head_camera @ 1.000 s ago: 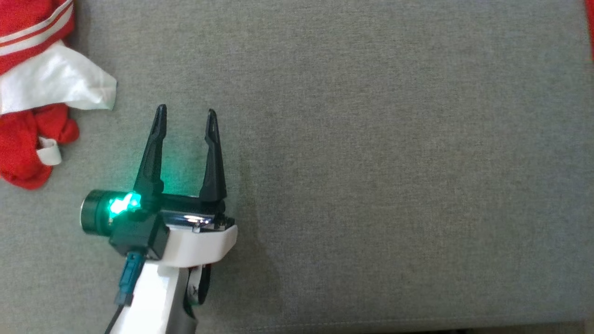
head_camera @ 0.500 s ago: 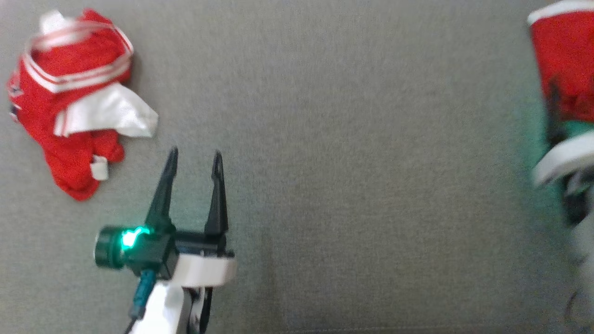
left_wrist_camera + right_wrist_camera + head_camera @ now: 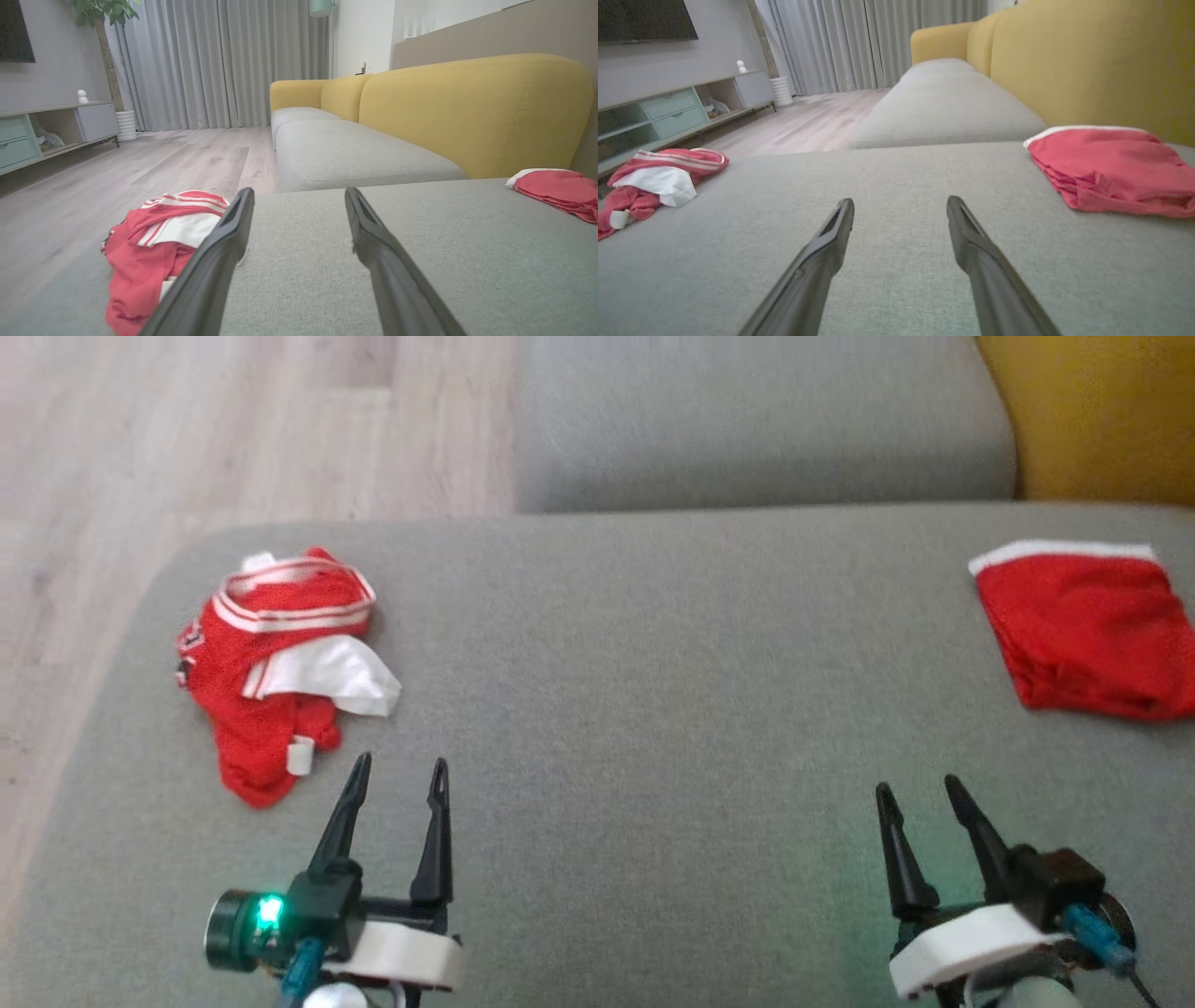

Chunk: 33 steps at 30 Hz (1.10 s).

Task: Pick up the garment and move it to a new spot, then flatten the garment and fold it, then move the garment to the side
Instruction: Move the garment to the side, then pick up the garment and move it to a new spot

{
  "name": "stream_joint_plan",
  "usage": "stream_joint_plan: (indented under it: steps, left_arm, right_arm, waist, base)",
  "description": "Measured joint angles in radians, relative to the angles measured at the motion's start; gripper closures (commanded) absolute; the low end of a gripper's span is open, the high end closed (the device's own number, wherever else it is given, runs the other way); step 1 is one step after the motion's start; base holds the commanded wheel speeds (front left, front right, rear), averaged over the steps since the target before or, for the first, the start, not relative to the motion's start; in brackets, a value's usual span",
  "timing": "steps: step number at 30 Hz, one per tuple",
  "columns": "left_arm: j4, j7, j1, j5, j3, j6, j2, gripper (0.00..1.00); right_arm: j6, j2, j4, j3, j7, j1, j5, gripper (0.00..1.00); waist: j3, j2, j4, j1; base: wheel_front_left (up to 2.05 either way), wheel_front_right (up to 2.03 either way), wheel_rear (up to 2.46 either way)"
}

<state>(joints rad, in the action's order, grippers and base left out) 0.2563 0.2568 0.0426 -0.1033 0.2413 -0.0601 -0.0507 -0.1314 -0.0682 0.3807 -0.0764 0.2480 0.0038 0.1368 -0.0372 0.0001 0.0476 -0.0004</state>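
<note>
A folded red garment (image 3: 1088, 635) with a white hem lies flat at the far right of the grey sofa seat (image 3: 653, 709); the right wrist view has it at the right (image 3: 1106, 163). My right gripper (image 3: 915, 784) stands open and empty in front of it, a hand's width short of the cloth (image 3: 900, 199). A crumpled red-and-white garment (image 3: 280, 663) lies in a heap at the seat's left end. My left gripper (image 3: 400, 762) is open and empty just to the right of that heap (image 3: 299, 191), not touching it (image 3: 154, 233).
A yellow backrest (image 3: 1092, 411) rises behind the folded garment. A second grey cushion (image 3: 747, 420) lies beyond the seat. Wooden floor (image 3: 187, 429) runs past the seat's rounded left edge. A low TV cabinet (image 3: 668, 112) stands across the room.
The head camera has swung up, so the whole picture shifted. My right gripper has opened and drawn back from the folded red garment, which stays on the seat. The left gripper is still open.
</note>
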Motion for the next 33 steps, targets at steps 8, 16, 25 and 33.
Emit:
stream_joint_plan:
  steps: [8,16,25,33]
  left_arm:
    - [0.048,0.000,-0.003,0.010,-0.044,0.026,0.000,0.00]
    - [0.049,0.000,-0.007,0.027,-0.055,0.033,0.000,0.00]
    - [0.019,0.000,-0.007,0.007,-0.052,0.018,0.000,0.00]
    - [-0.059,0.000,-0.027,-0.020,-0.111,-0.007,0.000,0.00]
  right_arm:
    - [0.000,0.021,-0.108,0.021,0.000,0.041,-0.015,0.00]
    - [0.000,0.022,-0.109,0.028,0.000,0.086,-0.009,0.00]
    - [0.000,0.024,-0.107,0.071,0.000,0.092,0.021,0.00]
    - [0.000,0.025,-0.107,0.155,0.000,0.085,0.021,0.00]
  waist:
    - [-0.046,0.0000,0.030,0.0004]
    - [-0.043,0.0000,0.040,0.0004]
    - [-0.031,0.0000,0.155,0.0004]
    - [0.008,0.0000,0.351,0.0005]
  base:
    - [0.00,0.00,0.00]
    - [0.00,0.00,0.00]
    - [0.00,0.00,0.00]
    - [0.00,0.00,0.00]
